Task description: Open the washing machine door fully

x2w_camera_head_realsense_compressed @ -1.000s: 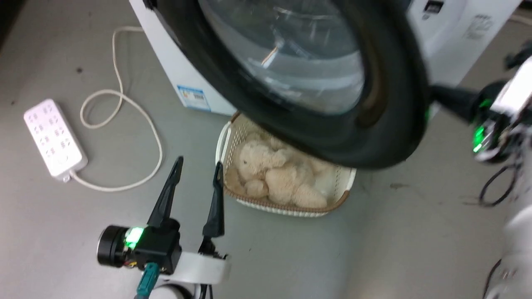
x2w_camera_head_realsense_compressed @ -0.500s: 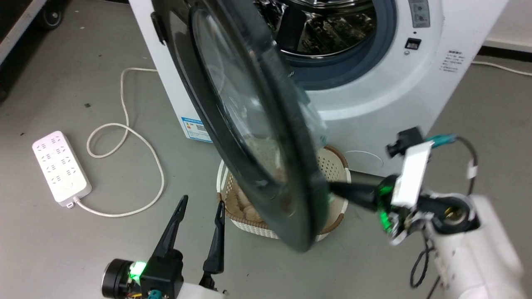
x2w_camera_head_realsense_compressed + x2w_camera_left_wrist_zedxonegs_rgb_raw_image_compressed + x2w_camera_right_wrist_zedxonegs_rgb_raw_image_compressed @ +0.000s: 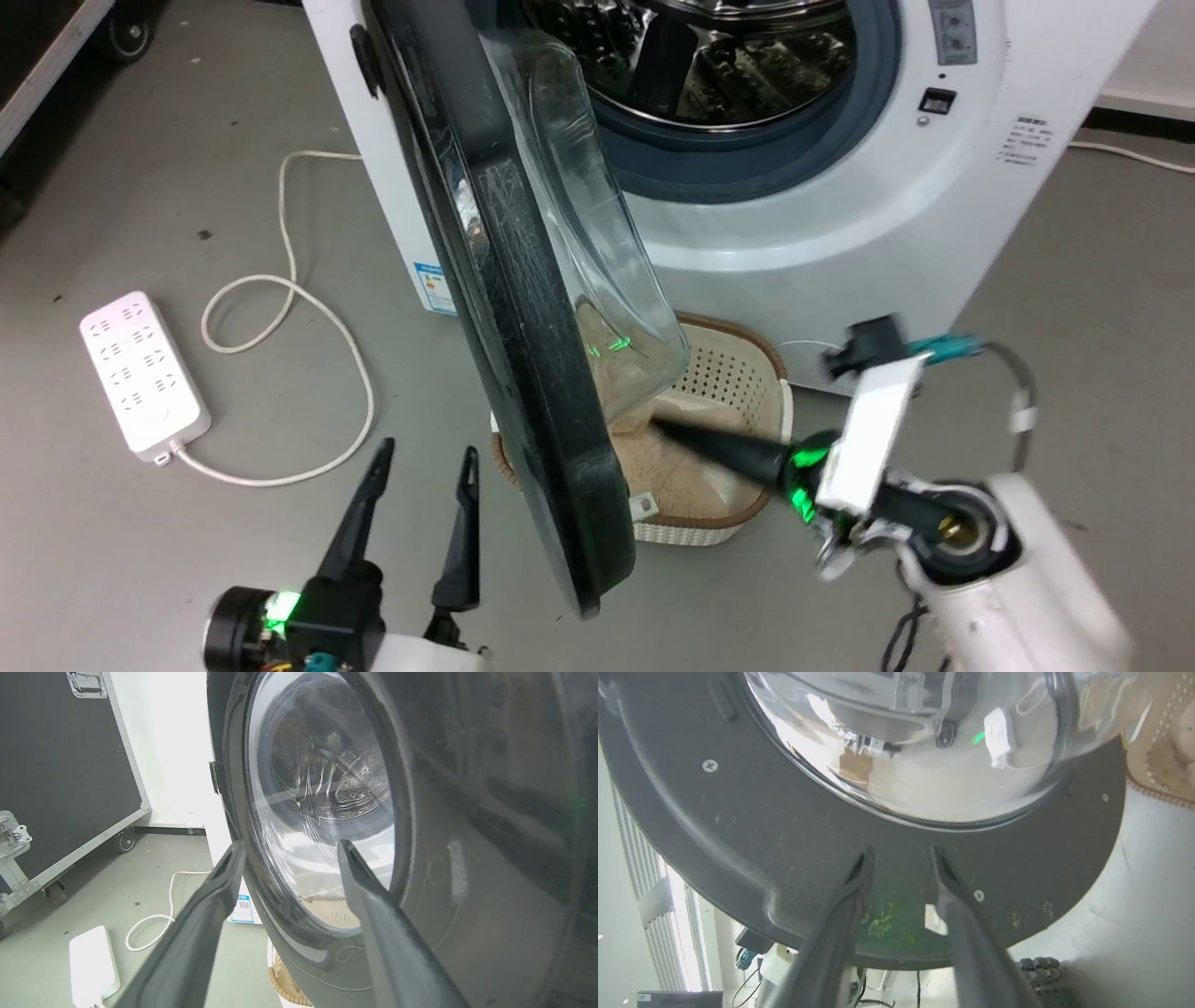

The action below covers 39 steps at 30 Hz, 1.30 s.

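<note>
The washing machine [image 3: 840, 215] is a white box with its steel drum [image 3: 709, 56] exposed. The washing machine door [image 3: 523, 373] stands swung out, nearly edge-on in the head view, its glass bowl bulging toward the machine. My right gripper [image 3: 658, 427] points at the door's inner side, just below the bowl. In the right wrist view its fingers [image 3: 902, 849] are slightly parted and hold nothing, with their tips close to the black inner face [image 3: 738, 826]. My left gripper [image 3: 426, 455] is open on the door's outer side, facing the glass [image 3: 327, 812].
A cream basket [image 3: 780, 392] with soft beige contents sits on the floor under the door. A white power strip [image 3: 145, 373] and its looped cable [image 3: 308, 308] lie to the left. A black wheeled case [image 3: 60, 765] stands beyond them.
The door has swung further out from the machine. My right gripper, shut at the door's rim before, now has its fingers parted off the rim. The head camera has shifted.
</note>
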### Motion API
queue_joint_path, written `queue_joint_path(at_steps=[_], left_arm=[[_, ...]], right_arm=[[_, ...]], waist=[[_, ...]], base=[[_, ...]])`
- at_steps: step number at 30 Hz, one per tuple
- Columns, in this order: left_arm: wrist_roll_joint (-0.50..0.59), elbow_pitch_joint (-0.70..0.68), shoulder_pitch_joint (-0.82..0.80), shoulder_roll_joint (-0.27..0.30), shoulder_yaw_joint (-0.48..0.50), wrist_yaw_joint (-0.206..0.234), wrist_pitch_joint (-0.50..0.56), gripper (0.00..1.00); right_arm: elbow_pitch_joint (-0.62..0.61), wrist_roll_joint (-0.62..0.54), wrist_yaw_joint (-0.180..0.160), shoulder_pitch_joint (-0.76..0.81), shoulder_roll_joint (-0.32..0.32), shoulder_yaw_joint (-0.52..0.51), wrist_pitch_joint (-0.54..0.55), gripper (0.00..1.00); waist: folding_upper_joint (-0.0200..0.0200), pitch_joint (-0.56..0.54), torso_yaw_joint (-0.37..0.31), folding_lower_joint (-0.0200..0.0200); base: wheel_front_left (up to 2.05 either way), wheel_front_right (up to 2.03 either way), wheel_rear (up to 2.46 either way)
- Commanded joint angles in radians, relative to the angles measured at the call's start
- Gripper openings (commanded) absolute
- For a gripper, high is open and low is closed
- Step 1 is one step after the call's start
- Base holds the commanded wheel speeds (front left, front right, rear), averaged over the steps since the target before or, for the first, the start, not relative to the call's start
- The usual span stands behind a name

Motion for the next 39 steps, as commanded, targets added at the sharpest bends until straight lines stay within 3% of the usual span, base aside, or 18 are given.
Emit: queue_joint_path(at_steps=[1, 6, 14, 17, 22, 26, 30, 39], left_arm=[[-0.005, -0.006, 0.000, -0.005, 0.008, 0.001, -0.006, 1.00], [-0.030, 0.004, 0.002, -0.007, 0.041, -0.018, -0.006, 1.00], [-0.057, 0.035, 0.031, -0.003, 0.113, -0.066, -0.006, 1.00], [-0.059, 0.042, 0.038, -0.003, 0.134, -0.082, -0.006, 1.00], [-0.060, 0.041, 0.055, -0.006, 0.164, -0.104, -0.006, 1.00], [-0.066, 0.043, 0.077, -0.011, 0.172, -0.116, -0.006, 1.00], [-0.069, 0.045, 0.089, -0.016, 0.175, -0.117, -0.006, 1.00], [-0.062, 0.054, 0.096, -0.021, 0.176, -0.095, -0.006, 1.00]], right_arm=[[-0.023, -0.028, 0.000, 0.006, -0.011, -0.018, -0.029, 1.00], [-0.094, -0.219, 0.000, 0.023, -0.079, -0.123, -0.236, 1.00], [-0.288, -0.747, 0.000, 0.138, -0.239, -0.108, -0.701, 1.00], [-0.320, -0.943, 0.000, 0.204, -0.261, -0.126, -0.856, 1.00], [-0.365, -1.169, 0.000, 0.323, -0.191, -0.205, -1.003, 1.00], [-0.384, -1.300, 0.000, 0.433, -0.091, -0.283, -1.038, 1.00], [-0.377, -1.350, 0.000, 0.512, -0.017, -0.332, -1.058, 1.00], [-0.341, -1.355, 0.000, 0.549, 0.001, -0.297, -1.080, 1.00]], waist=[[-0.0001, -0.006, -0.008, -0.0001], [-0.0001, -0.025, -0.047, -0.0001], [-0.0001, -0.097, -0.126, -0.0001], [-0.0001, -0.111, -0.150, -0.0001], [-0.0001, -0.125, -0.188, -0.0001], [-0.0001, -0.135, -0.205, -0.0001], [-0.0001, -0.140, -0.213, -0.0001], [-0.0001, -0.141, -0.220, -0.0001]], base=[[0.00, 0.00, 0.00], [0.00, 0.00, 0.00], [0.00, 0.00, 0.00], [0.00, 0.00, 0.00], [0.00, 0.00, 0.00], [0.00, 0.00, 0.00], [0.00, 0.00, 0.00], [0.00, 0.00, 0.00]])
